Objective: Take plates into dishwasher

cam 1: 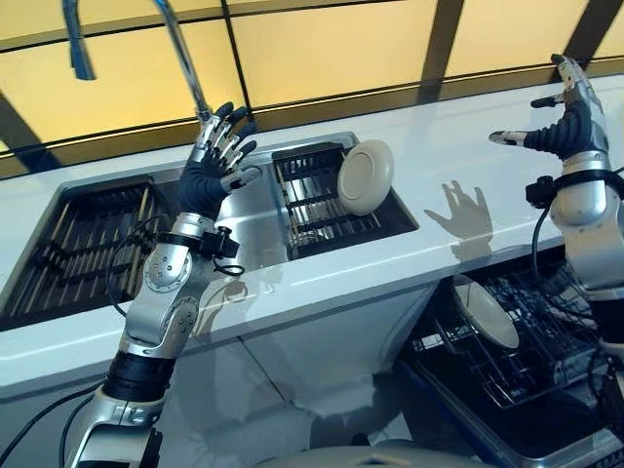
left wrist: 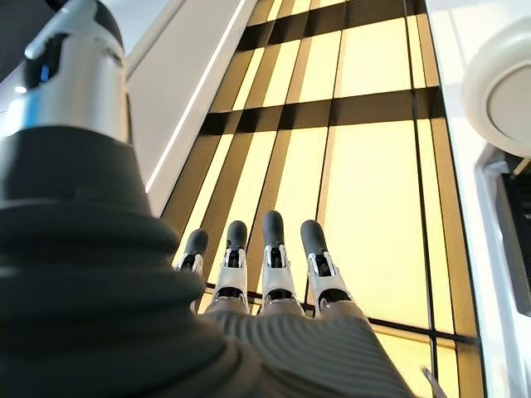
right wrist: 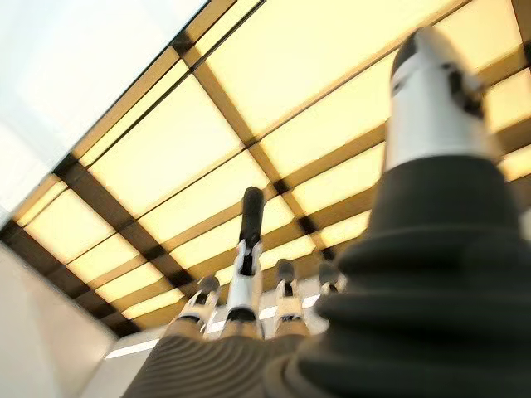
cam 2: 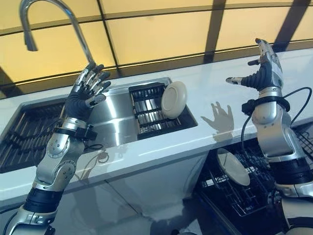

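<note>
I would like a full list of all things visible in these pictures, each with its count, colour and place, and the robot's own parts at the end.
plate in sink: one, cream white, standing on edge in the right sink basin's rack.
plate in dishwasher: one, white, tilted in the lower rack.
sink: one, steel, set in the counter, with dark racks in both basins.
faucet: one, steel, curved, behind the sink.
counter: one, white, around the sink.
dishwasher rack: one, dark wire, pulled out below the counter at the right.
left hand: open, raised above the sink, empty.
right hand: open, raised above the counter, empty.
</note>
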